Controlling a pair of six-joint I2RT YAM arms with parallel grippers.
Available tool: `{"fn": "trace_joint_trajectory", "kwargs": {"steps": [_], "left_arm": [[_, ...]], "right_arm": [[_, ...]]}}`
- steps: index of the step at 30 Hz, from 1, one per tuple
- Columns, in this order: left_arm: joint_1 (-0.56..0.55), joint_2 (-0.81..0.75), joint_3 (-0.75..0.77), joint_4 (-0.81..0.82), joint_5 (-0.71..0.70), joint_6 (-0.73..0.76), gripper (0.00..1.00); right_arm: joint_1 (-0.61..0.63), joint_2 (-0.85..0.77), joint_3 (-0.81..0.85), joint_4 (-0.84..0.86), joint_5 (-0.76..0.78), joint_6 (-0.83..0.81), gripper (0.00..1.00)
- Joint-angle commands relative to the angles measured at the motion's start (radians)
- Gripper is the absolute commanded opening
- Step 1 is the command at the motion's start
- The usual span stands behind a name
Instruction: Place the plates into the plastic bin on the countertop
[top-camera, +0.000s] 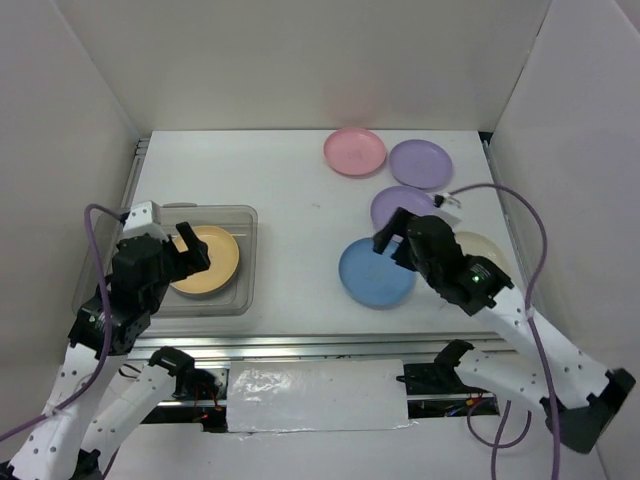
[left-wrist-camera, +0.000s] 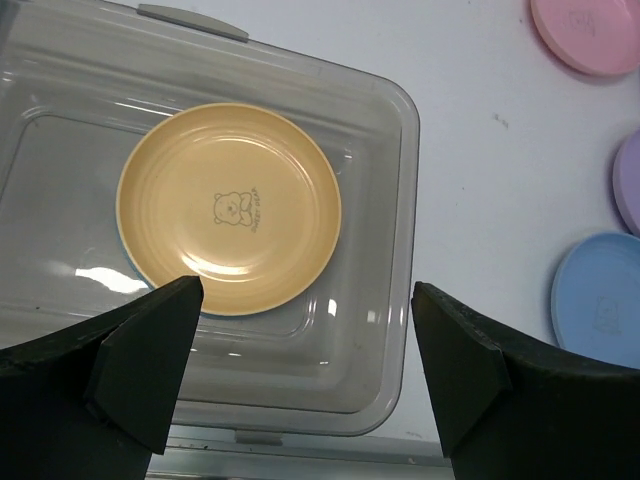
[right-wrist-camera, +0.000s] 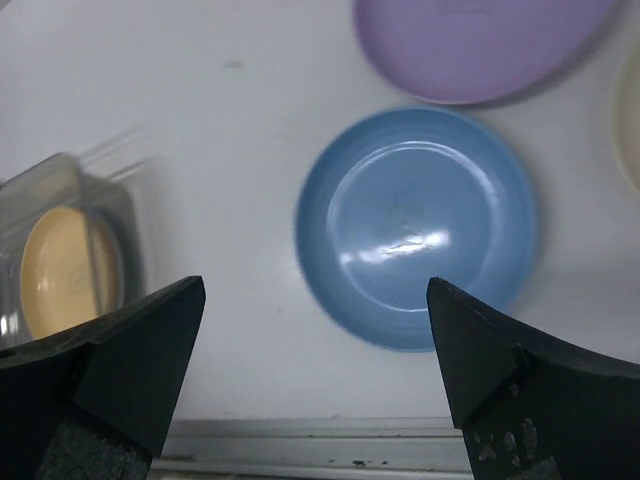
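Note:
The clear plastic bin (top-camera: 247, 228) sits at the left of the white countertop (top-camera: 300, 210) with the yellow-orange plate (top-camera: 205, 262) flat inside. My left gripper (top-camera: 190, 246) hovers open and empty over the bin's near right part (left-wrist-camera: 400, 200), just this side of that plate (left-wrist-camera: 230, 208). My right gripper (top-camera: 393, 232) is open and empty above the blue plate (top-camera: 368, 285), which lies ahead of its jaws in the right wrist view (right-wrist-camera: 415, 225). The pink plate (top-camera: 354, 151) and a purple plate (top-camera: 420, 163) lie at the back. A second purple plate (top-camera: 392, 203) and the cream plate (top-camera: 487, 243) are partly hidden by the right arm. The watermelon plate is out of view.
A metal rail (top-camera: 320, 348) runs along the front edge. White walls close in the left, right and back. Purple cables loop beside both arms, and the right one (top-camera: 520, 205) arcs over the right edge of the countertop. The small white piece by the purple plates is part of the right arm's wrist camera.

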Motion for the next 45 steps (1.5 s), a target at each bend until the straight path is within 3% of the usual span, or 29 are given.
{"fn": "trace_joint_trajectory", "kwargs": {"steps": [1, 4, 8, 14, 19, 20, 21, 26, 29, 30, 31, 32, 33, 39, 45], "left_arm": [[0.002, 0.038, 0.008, 0.059, 0.069, 0.043, 0.99], [0.002, 0.071, 0.009, 0.073, 0.091, 0.055, 0.99], [0.0, 0.1, 0.02, 0.039, 0.048, 0.043, 0.99], [0.0, 0.06, 0.003, 0.045, 0.056, 0.043, 0.99], [0.002, 0.075, 0.009, 0.037, 0.049, 0.04, 0.99], [0.002, 0.077, 0.009, 0.034, 0.046, 0.038, 0.99], [0.0, 0.078, 0.009, 0.031, 0.04, 0.034, 0.99], [0.002, 0.077, 0.011, 0.025, 0.022, 0.028, 0.99], [0.002, 0.083, 0.012, 0.022, 0.019, 0.028, 0.99], [0.0, 0.085, 0.012, 0.022, 0.017, 0.026, 0.99], [0.0, 0.083, 0.014, 0.021, 0.017, 0.025, 0.99], [0.002, 0.085, 0.015, 0.02, 0.016, 0.025, 0.99], [0.002, 0.082, 0.014, 0.019, 0.016, 0.023, 0.99], [0.002, 0.033, 0.019, 0.004, -0.038, -0.003, 0.99], [0.0, -0.064, 0.017, -0.015, -0.104, -0.04, 0.99]], "right_arm": [[-0.169, -0.166, -0.204, -0.005, -0.12, 0.035, 1.0], [-0.298, -0.254, -0.332, 0.033, -0.199, 0.062, 1.0], [-0.443, -0.207, -0.472, 0.172, -0.363, 0.051, 1.0], [-0.461, -0.055, -0.539, 0.264, -0.342, 0.076, 0.98], [-0.467, 0.064, -0.546, 0.3, -0.324, 0.09, 0.89], [-0.466, 0.083, -0.544, 0.315, -0.327, 0.088, 0.85], [-0.464, 0.109, -0.547, 0.323, -0.327, 0.088, 0.74], [-0.444, 0.163, -0.558, 0.357, -0.307, 0.09, 0.62], [-0.42, 0.191, -0.547, 0.358, -0.307, 0.094, 0.45], [-0.395, 0.189, -0.546, 0.357, -0.302, 0.097, 0.28], [-0.378, 0.186, -0.543, 0.354, -0.301, 0.11, 0.18], [-0.363, 0.18, -0.53, 0.348, -0.289, 0.116, 0.02], [-0.323, 0.18, -0.52, 0.34, -0.284, 0.122, 0.0], [-0.138, 0.143, -0.334, 0.225, -0.169, 0.15, 0.0], [0.002, 0.201, 0.087, 0.096, -0.06, 0.092, 0.0]]}}
